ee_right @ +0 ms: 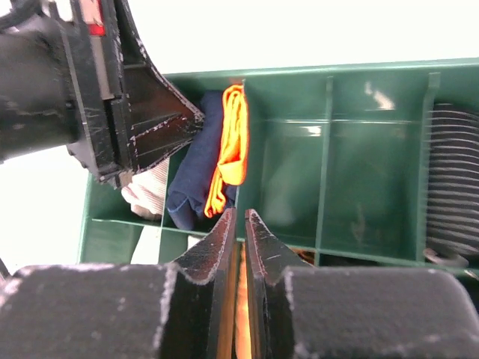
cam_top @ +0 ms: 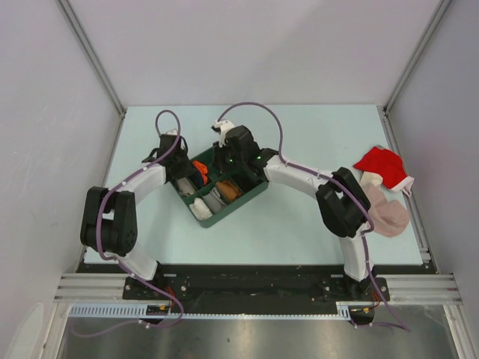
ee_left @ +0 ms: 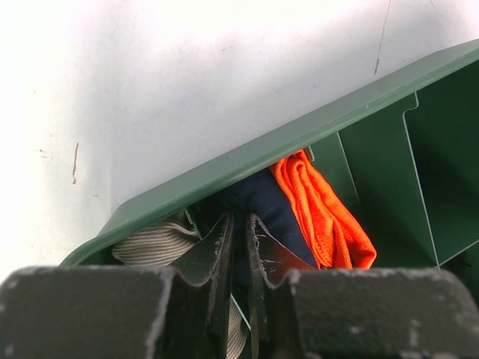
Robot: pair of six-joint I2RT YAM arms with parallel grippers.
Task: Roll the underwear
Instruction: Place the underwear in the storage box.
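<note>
**Blue underwear sits in the green box**

On the table [cam_top: 314, 134], near the arms at 4 o'clock, lies a pink cloth [cam_top: 389, 215]. A bit farther, in the middle, is a green box [cam_top: 251, 197]. Both grippers hang over it. The right gripper [ee_right: 240, 213] has its fingers squeezed almost together. The left gripper [ee_left: 241, 221] pinches the underwear [ee_right: 191, 172], blue with orange trim. It is bunched up in the box's 10 o'clock pocket, beside a striped cloth [ee_left: 153, 243]. Farther off, at 3 o'clock, lies a red cloth [cam_top: 380, 164].

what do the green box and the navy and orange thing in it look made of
The green box: likely moulded plastic, semi-glossy; its thin rigid dividers catch highlights. The underwear: soft matte fabric; it folds and creases, with orange trim.
</note>
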